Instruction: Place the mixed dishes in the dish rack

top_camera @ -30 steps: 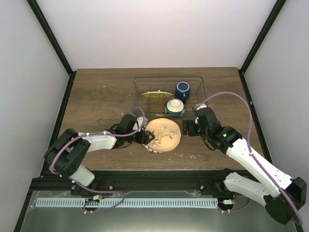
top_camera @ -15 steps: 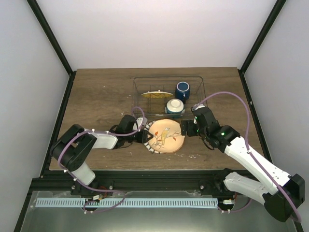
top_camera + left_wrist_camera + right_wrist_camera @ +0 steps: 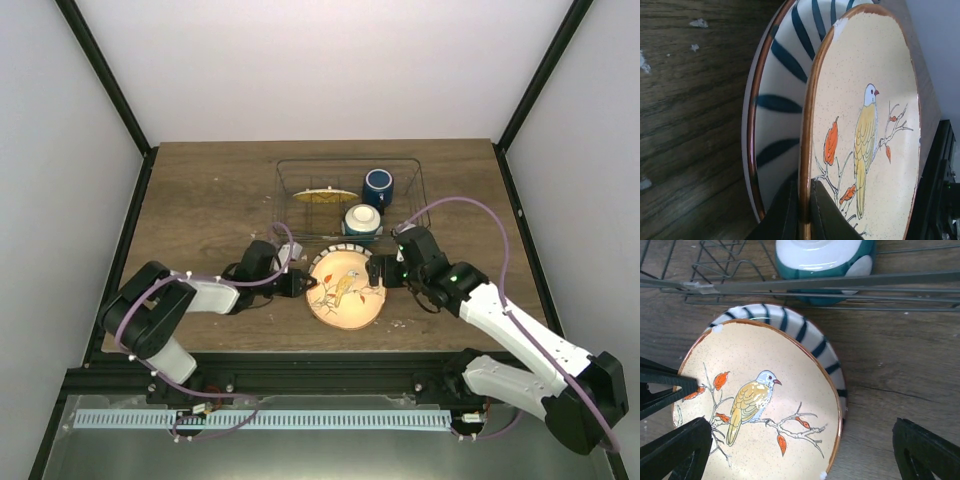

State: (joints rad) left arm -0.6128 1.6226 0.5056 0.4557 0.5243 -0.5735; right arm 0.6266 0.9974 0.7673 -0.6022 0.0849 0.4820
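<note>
My left gripper is clamped on the brown rim of the glossy speckled cream plate; jaws were apart a second ago. It's tilted over a blue-striped plate on the wood table, just before the wire dish rack. My right gripper is spread wide at its right edge, closer than before

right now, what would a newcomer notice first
A cream plate painted with a yellow bird, at the front of the table, rim pinched by the left hand, tipped up off a blue-striped plate. The right hand hangs open at its right edge. Behind, the wire dish rack holds a yellow plate, white bowl and blue mug.
</note>
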